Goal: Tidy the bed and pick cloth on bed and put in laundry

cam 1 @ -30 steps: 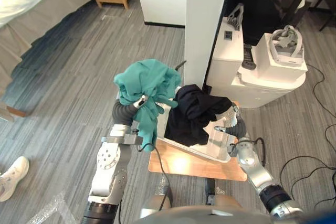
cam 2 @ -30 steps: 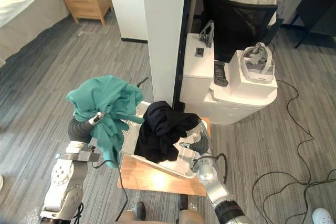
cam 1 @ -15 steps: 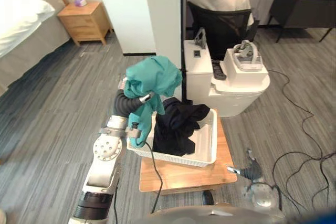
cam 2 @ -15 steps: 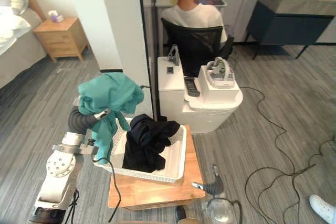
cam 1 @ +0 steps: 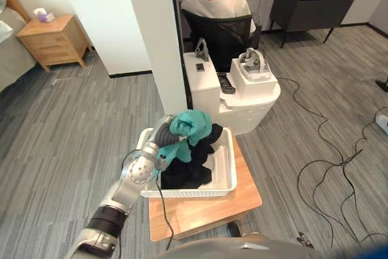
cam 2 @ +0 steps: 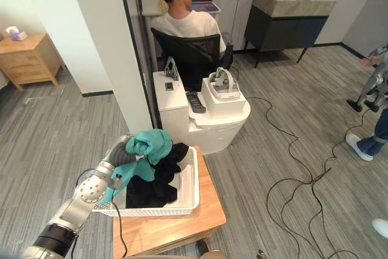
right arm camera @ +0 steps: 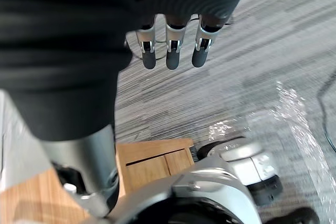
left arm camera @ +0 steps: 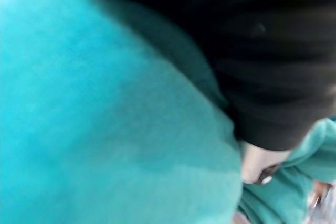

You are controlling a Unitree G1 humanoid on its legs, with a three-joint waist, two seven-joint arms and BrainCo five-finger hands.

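Holding the teal cloth bunched over the left hand, just left of centre in the left eye view, directly above the black cloth already lying in the white basket. Fingers nearly closed on the cloth, mostly buried in teal folds, with teal and black up close in the left wrist view. Judged as the last stretch of the drop, bundle low over the basket and touching or nearly touching the black heap.

Risks from here, offered as a guess:

- **Spill:** Letting go with the bundle perched high on the black pile could send it rolling toward the basket's left rim. From there it could slide over the wall onto the wooden table or the grey floor.
- **Snag:** Pulling back too soon or too fast could drag the cloth out again, fabric caught on the fingers.
- **Shove:** Pressing down hard to seat it could push the light basket across the table toward the lower right edge.
- **Overshoot:** Worth minding the white round unit just behind the basket, toward the upper right. Reaching too far forward would drape teal over it rather than into the laundry.

Right hand hanging idle over the floor beside the table's corner in the right wrist view, fingers straight, slightly apart and empty. No help against a sliding basket from there.

Safest reading: lower fully, loosen slowly, lift straight up.
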